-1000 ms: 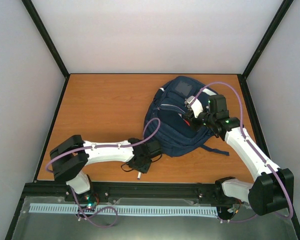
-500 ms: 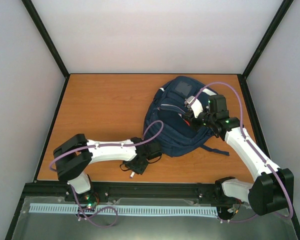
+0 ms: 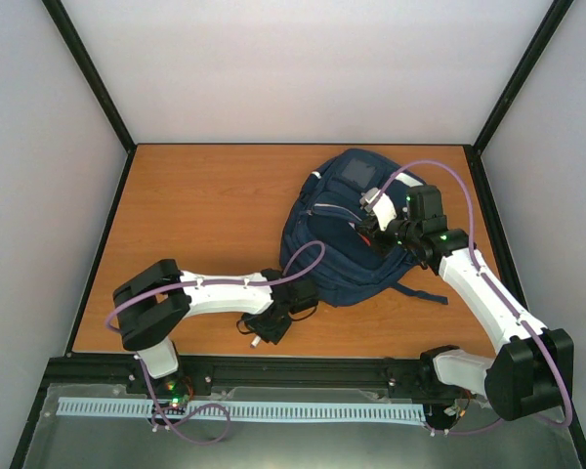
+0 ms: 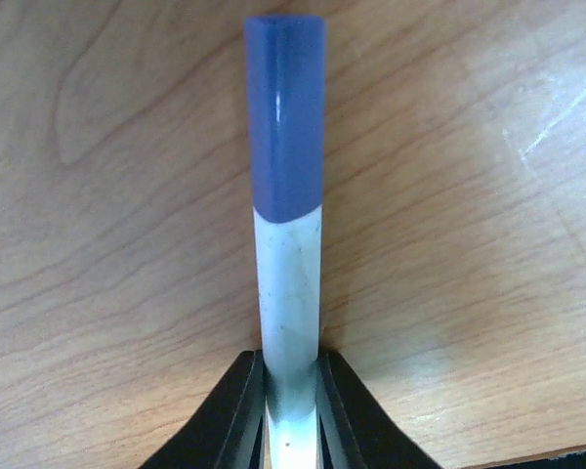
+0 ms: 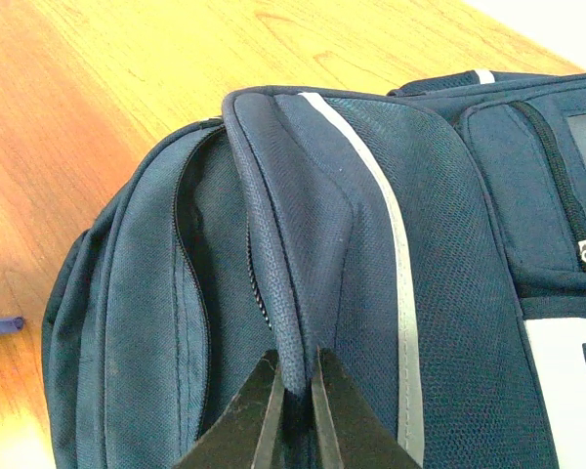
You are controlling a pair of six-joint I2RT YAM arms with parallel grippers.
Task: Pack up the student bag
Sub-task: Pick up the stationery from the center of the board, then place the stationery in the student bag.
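The student bag (image 3: 352,239) is a navy backpack lying at the right middle of the wooden table (image 3: 195,215). My right gripper (image 3: 373,231) is shut on a fold of the bag's fabric (image 5: 295,293) beside the open zipper (image 5: 190,283), holding that edge up; the jaws (image 5: 295,376) pinch it tight. My left gripper (image 3: 264,330) is near the table's front edge, just left of the bag. It is shut on a marker (image 4: 288,195) with a white body and a blue cap, held low over the wood (image 4: 98,244). The marker's tip shows in the top view (image 3: 257,341).
The bag's dark straps (image 3: 420,291) trail on the table at its near right. A white stripe (image 5: 391,244) and a zipped front pocket (image 5: 557,195) face up. Black frame posts stand at the table's corners.
My left arm has swung its elbow to the right, and its gripper with the marker has shifted slightly left. The right arm and the bag have not moved.
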